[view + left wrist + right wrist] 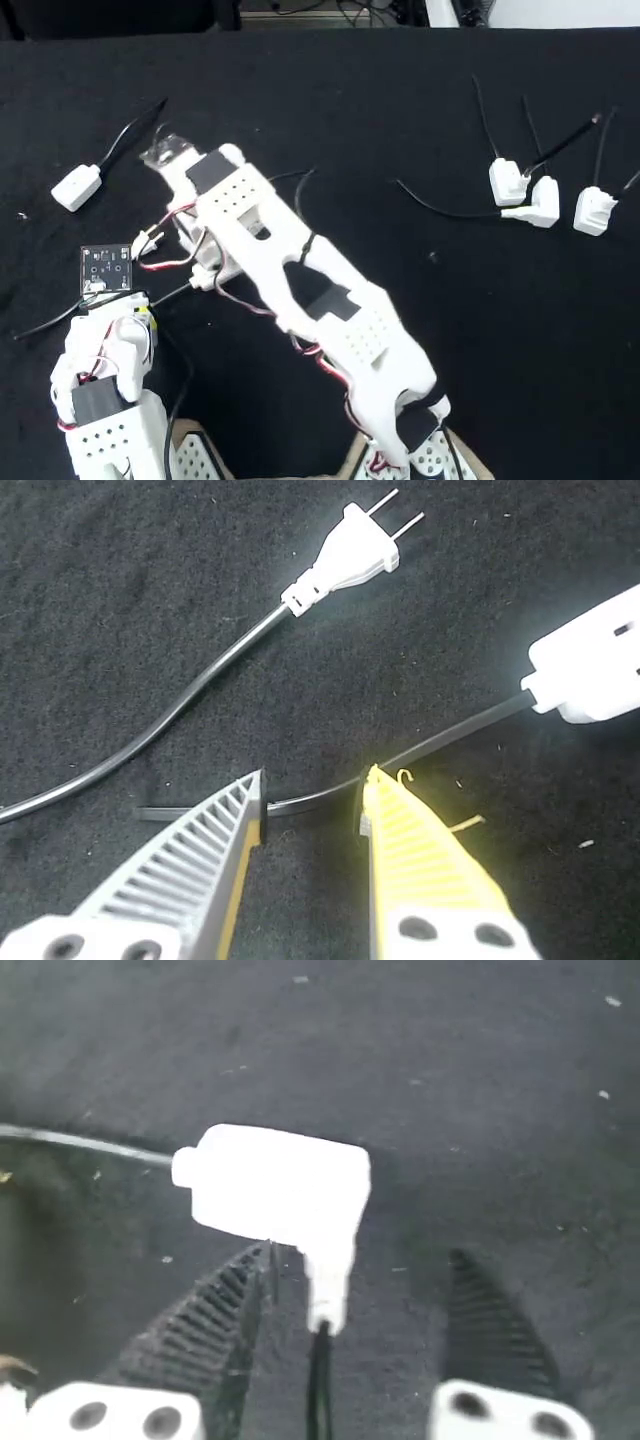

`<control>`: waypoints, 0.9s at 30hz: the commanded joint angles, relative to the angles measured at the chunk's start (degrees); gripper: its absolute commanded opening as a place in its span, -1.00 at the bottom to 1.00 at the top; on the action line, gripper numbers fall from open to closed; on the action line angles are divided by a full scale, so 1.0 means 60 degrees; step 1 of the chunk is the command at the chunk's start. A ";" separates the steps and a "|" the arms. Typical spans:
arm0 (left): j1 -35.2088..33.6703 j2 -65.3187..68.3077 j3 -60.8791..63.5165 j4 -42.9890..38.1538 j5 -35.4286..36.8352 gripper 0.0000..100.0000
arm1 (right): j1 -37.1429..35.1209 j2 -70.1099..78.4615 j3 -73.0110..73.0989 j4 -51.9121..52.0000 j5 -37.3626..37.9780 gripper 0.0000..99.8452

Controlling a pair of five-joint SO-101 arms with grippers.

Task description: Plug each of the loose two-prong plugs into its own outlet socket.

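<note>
In the left wrist view a loose white two-prong plug (350, 550) lies flat on the black cloth, ahead of my open left gripper (312, 790). Off to one side is a white outlet socket (590, 670), and its black cord (450, 735) crosses just in front of the fingertips. My right gripper (360, 1255) is open over a white socket block (275, 1190). A white plug stub (325, 1295) joins that block, and its black cord runs back between the fingers. In the high view the right gripper (165, 152) is stretched to the far left and the left gripper (105, 300) sits near the front left.
A lone white socket (77, 187) with its cord lies at the far left. Three white socket-and-plug pieces (540, 203) with black cords are grouped at the far right. The right arm (300, 270) crosses the table diagonally. Black cloth (400, 100) covers the table.
</note>
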 commanded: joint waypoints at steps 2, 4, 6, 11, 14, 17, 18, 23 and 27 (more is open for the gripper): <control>-0.0125 -0.0059 0.0212 0.0044 -0.0103 -0.66 | -0.0278 -0.0637 -0.0608 0.0103 0.0923 -0.49; -0.0154 -0.0059 0.0212 0.0029 -0.0103 -0.66 | -0.0205 -0.1077 -0.0623 0.0103 0.1480 -0.51; -0.0579 -0.0059 0.0212 -0.0073 -0.0059 -0.66 | -0.0059 -0.1560 -0.0564 0.0176 0.2168 -0.49; -0.2176 -0.0073 0.0212 -0.0967 0.1128 -0.66 | 0.0249 -0.2557 -0.0564 0.0190 0.4015 -0.41; -0.2777 -0.0073 0.0212 -0.1260 0.2022 -0.66 | 0.0278 -0.2850 -0.0549 0.0454 0.5363 -0.40; -0.3275 -0.0073 0.0198 -0.1495 0.2403 -0.66 | 0.0205 -0.2894 -0.0549 0.1055 0.7033 -0.40; -0.3465 -0.0073 0.0154 -0.1553 0.2520 -0.66 | 0.0205 -0.2894 -0.0505 0.1114 0.7575 -0.40; -0.4418 -0.0073 -0.0037 -0.1700 0.3429 -0.66 | 0.0117 -0.2952 0.1355 0.1040 1.0418 -0.31; -0.4769 -0.0073 -0.0022 -0.1875 0.3853 -0.66 | -0.0117 -0.2967 0.2659 0.0425 1.0564 -0.27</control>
